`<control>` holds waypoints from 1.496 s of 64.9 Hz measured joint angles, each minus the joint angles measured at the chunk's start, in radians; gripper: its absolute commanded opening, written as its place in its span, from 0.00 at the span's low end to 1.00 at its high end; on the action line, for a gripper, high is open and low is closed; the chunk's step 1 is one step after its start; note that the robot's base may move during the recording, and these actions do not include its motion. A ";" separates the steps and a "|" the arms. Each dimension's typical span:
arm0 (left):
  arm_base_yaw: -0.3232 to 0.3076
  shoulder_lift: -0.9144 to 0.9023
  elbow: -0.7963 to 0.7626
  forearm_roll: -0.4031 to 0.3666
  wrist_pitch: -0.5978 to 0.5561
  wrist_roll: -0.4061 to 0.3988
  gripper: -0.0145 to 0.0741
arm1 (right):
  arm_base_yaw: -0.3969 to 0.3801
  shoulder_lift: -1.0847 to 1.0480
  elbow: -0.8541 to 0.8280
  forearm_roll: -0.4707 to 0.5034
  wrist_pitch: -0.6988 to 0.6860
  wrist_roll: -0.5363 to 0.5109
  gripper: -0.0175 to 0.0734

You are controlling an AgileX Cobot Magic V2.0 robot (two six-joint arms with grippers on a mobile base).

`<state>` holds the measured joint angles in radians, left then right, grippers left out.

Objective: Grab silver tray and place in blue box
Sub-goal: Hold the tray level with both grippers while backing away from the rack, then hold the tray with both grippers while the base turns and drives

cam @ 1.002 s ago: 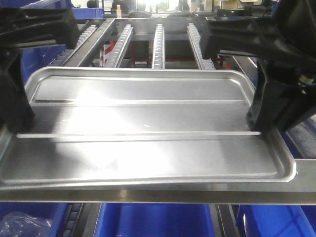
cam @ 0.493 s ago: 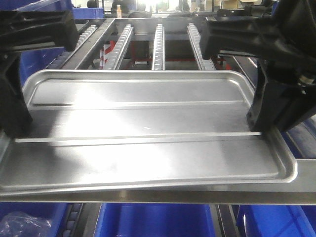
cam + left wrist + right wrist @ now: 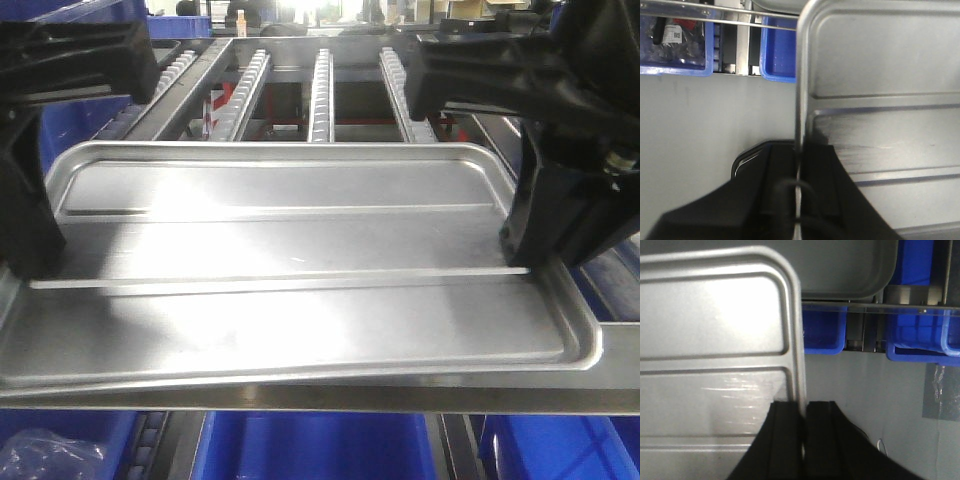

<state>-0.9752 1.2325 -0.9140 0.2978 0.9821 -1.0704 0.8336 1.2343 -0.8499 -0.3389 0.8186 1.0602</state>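
factory bay, roller rack (image 3: 322, 90) behind, grey floor (image 3: 690, 130) far below. silver tray (image 3: 300, 260) in air, recessed face up, near-left corner appears slightly lower. left gripper (image 3: 799, 167) jaws closed across tray's left short rim; right gripper (image 3: 804, 412) likewise on right short rim. blue box (image 3: 320, 448) under tray's near edge, mostly hidden. judgement: level tray, move both arms at matched speed so rims don't slip. metal rail (image 3: 320, 398) crosses near edge: likely snag. open room above; other blue bins (image 3: 920, 335) crowd sides.

The silver tray (image 3: 300, 250), dull-shined with rounded corners, hangs nearly level. The blue box (image 3: 320, 448) lies below its near rim.
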 measured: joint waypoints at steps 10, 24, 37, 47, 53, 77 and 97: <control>0.000 0.000 0.000 0.000 0.000 0.000 0.15 | 0.000 0.000 0.000 0.000 0.000 0.000 0.26; 0.000 0.000 0.000 0.000 0.001 0.000 0.15 | 0.000 0.000 0.000 0.000 0.000 0.000 0.26; 0.000 0.000 0.000 0.000 0.001 0.000 0.15 | 0.000 0.000 0.000 0.000 0.000 0.000 0.26; 0.000 0.000 0.000 0.000 0.001 0.000 0.15 | 0.000 0.000 0.000 0.000 0.000 0.000 0.26; 0.000 0.000 0.000 0.000 0.001 0.000 0.15 | 0.000 0.000 0.000 0.000 0.000 0.000 0.26; 0.000 0.000 0.000 0.000 0.001 0.000 0.15 | 0.000 0.000 0.000 0.000 0.000 0.000 0.26; 0.000 0.000 0.000 0.000 0.001 0.000 0.15 | 0.000 0.000 0.000 0.000 0.000 0.000 0.26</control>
<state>-0.9752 1.2325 -0.9140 0.2978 0.9828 -1.0704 0.8336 1.2343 -0.8499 -0.3389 0.8186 1.0602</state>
